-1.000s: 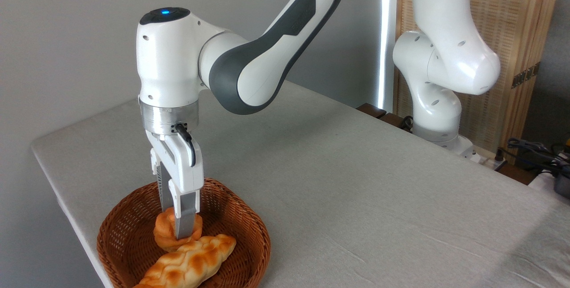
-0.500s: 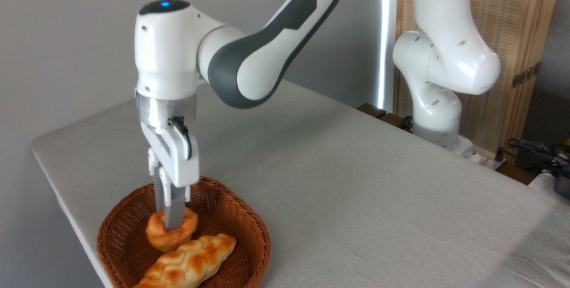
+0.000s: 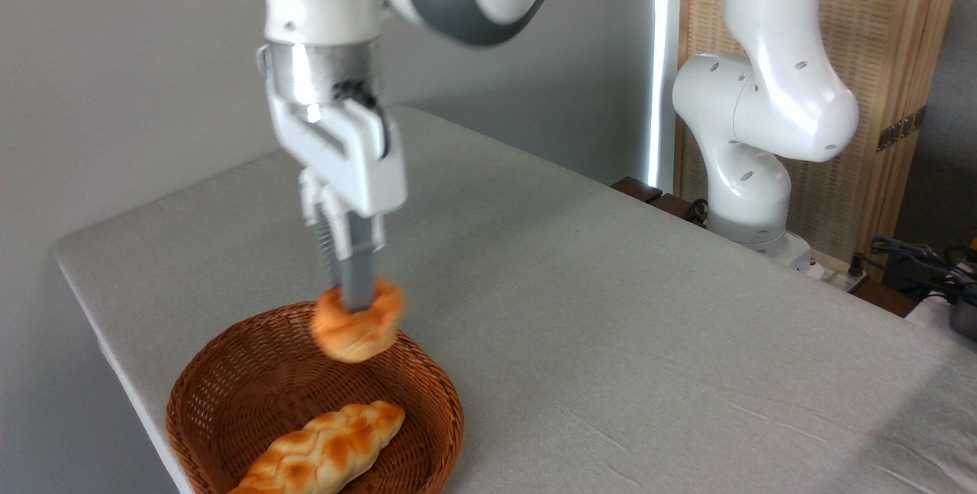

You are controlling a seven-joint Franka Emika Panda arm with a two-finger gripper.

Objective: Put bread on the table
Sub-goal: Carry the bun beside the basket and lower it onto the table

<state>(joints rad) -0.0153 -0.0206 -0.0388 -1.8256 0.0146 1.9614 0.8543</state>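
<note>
Jaws (image 3: pixel 355 303) clamped on the bread (image 3: pixel 357 324), a small round golden-orange bun with a knotted top. The fingers (image 3: pixel 359 269) press into its upper middle. The bun hangs in the air, slightly blurred, clear of everything below, over the far rim of the wicker basket (image 3: pixel 252 387). It touches neither basket nor bench (image 3: pixel 611 311).

The basket is brown, round, and sits on the bench's near-left corner, close to the left edge. Inside it, toward the near side, lies a longer braided loaf (image 3: pixel 320 452), golden, angled from lower left to upper right; its lower end is cut off by the frame edge. The loaf is well below and in front of the held bun, not touching it.

The bench is light grey, cloth-like, with a rounded corner at left. The big stretch to the right of the basket carries only faint creases in the cloth. The gripper body (image 3: pixel 343 158) points straight down; the arm's wrist runs out of frame at the top.

The arm's white base (image 3: pixel 752 173) stands at the bench's far right edge. Behind it is a wooden slatted screen (image 3: pixel 878 36). Cables (image 3: pixel 923 261) sit at the far right, off the bench. Plain grey wall on the left.
</note>
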